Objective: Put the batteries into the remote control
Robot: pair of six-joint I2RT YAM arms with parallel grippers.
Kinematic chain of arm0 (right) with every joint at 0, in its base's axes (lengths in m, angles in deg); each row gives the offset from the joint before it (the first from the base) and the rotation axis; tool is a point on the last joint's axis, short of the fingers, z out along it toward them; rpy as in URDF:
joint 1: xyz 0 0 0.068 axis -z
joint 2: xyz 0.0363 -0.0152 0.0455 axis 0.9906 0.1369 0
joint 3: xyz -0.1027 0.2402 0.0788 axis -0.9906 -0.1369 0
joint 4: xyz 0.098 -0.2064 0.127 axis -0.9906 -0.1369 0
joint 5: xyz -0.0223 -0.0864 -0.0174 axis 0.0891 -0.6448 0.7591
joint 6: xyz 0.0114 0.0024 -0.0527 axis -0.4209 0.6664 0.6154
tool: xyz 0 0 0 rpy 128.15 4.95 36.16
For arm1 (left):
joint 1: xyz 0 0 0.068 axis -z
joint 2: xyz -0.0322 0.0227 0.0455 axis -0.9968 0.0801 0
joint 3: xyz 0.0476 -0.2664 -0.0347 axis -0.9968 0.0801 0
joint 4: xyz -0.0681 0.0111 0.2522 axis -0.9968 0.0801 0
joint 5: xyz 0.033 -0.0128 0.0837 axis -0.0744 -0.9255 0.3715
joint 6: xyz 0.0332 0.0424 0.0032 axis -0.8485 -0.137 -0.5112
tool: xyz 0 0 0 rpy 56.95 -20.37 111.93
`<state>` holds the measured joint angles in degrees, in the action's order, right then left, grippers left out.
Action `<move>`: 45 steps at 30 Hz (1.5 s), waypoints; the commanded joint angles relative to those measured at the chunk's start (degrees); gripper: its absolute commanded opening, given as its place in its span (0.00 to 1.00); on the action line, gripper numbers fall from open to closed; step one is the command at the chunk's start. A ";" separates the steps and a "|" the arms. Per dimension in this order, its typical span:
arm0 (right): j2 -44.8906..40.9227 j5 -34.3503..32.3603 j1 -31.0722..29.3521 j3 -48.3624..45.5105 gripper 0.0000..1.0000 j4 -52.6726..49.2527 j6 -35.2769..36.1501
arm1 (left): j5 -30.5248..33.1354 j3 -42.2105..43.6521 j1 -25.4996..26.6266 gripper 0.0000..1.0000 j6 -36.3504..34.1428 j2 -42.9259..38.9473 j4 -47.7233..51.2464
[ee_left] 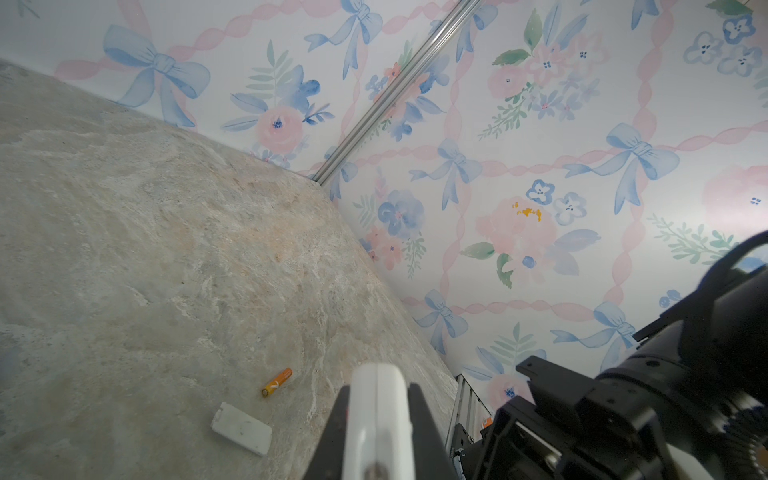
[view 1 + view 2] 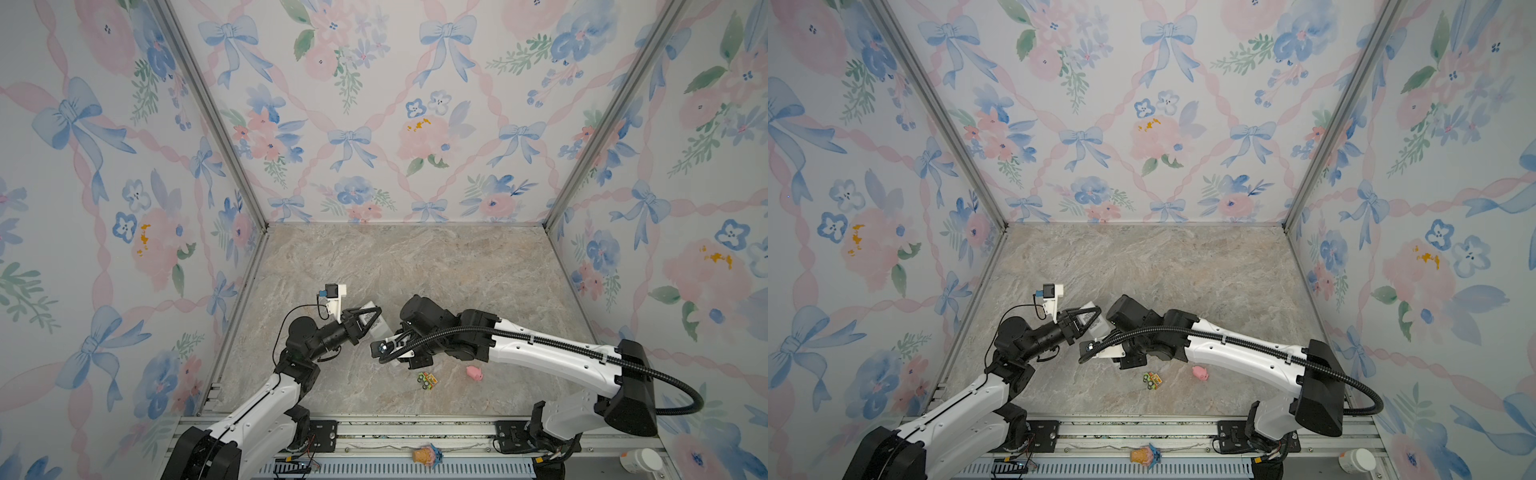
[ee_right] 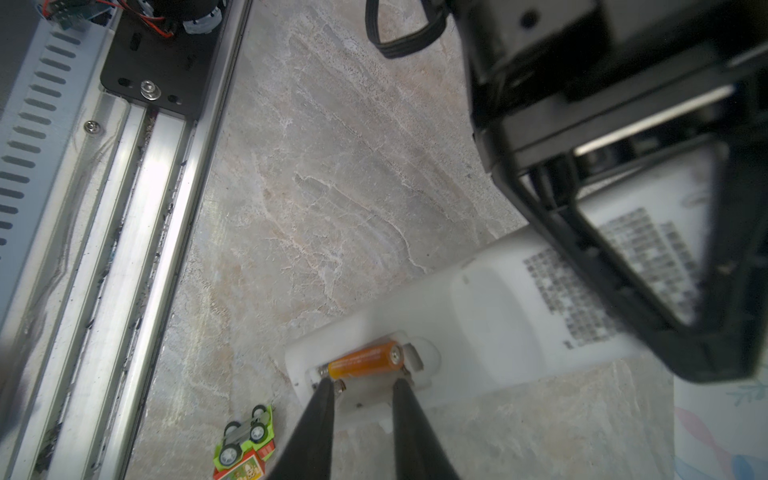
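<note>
Right wrist: battery (image 3: 365, 360) seated in remote (image 3: 490, 316), just beyond right pincer (image 3: 365, 385) tips.

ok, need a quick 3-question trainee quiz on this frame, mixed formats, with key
1. True or false: both batteries are seated in the remote control.
2. The left gripper is shut on: A) nothing, B) the remote control, C) a battery.
3. Which white part lies on the table near the loose battery?
Key: 1 false: only the seated battery is in the open bay, while the loose battery is on the table. 2 B. 3 the battery cover.
</note>
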<state>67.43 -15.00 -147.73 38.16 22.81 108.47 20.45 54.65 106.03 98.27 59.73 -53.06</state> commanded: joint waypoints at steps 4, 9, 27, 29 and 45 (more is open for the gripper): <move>1.23 -1.49 -1.03 1.11 0.26 0.75 0.60 | -1.44 -1.35 0.29 0.00 1.15 0.03 -2.79; 1.43 -1.97 -1.17 0.88 0.26 1.61 0.77 | -1.54 -1.11 0.25 0.00 1.26 0.02 -3.01; 2.01 -2.23 -1.14 -0.46 0.24 2.60 0.69 | -1.61 -0.90 0.22 0.00 1.76 -0.15 -3.80; 2.04 -2.25 -1.14 -0.64 0.24 2.61 0.69 | -1.65 -0.85 0.24 0.00 1.85 -0.26 -4.00; 2.92 -3.00 -0.95 -1.58 0.21 2.39 0.82 | -1.71 -0.67 0.03 0.00 2.38 -0.33 -4.61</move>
<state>69.13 -17.38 -148.24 37.37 26.28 108.88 19.45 54.65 106.03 99.54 59.73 -54.68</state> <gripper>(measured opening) 0.212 0.164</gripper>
